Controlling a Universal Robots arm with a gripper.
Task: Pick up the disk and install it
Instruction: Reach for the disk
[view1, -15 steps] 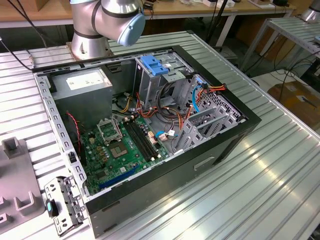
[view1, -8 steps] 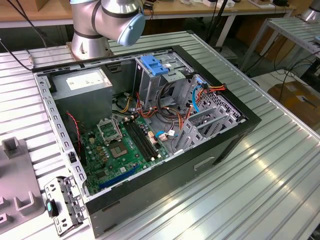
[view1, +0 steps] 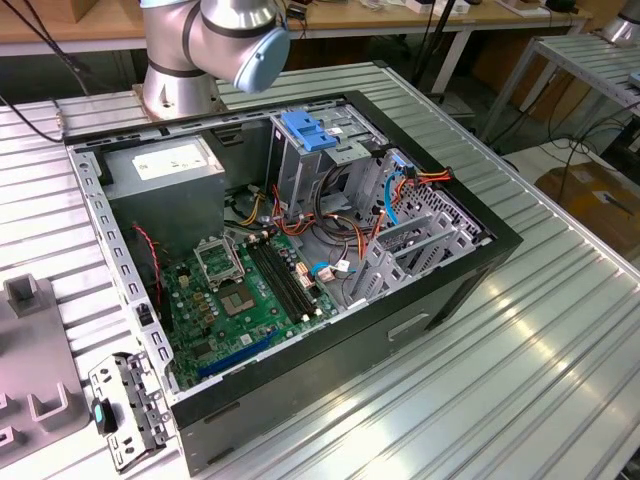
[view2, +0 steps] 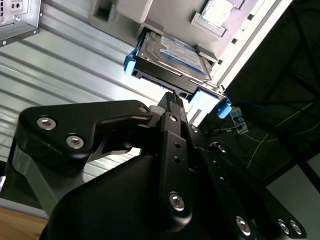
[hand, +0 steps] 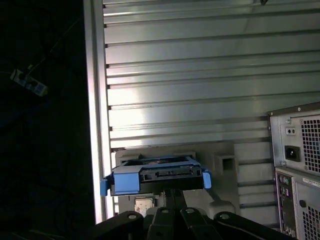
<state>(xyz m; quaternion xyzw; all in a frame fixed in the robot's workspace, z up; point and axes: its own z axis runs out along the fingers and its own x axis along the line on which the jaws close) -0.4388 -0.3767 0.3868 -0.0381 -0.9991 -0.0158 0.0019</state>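
One disk (view2: 170, 55), one claw (view2: 172, 96), one open computer case (view1: 300, 390).
Disk hangs upright above a grey holder (hand: 225, 165) at the ribbed tabletop (hand: 200, 75) edge; claw closed and holding it, its tip just beside the disk's connector end.

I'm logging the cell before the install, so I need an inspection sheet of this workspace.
Surface: ribbed metal table with an open case on it.
Job's things: disk is held above a grey holder near the table edge, outside the case.
Clutter: grey fixture and metal bracket beside the case.
Grippers: gripper at the disk's near edge, holding it.
Cables: orange, red and blue leads inside the case.
Surroundings: benches, cardboard box on the floor.
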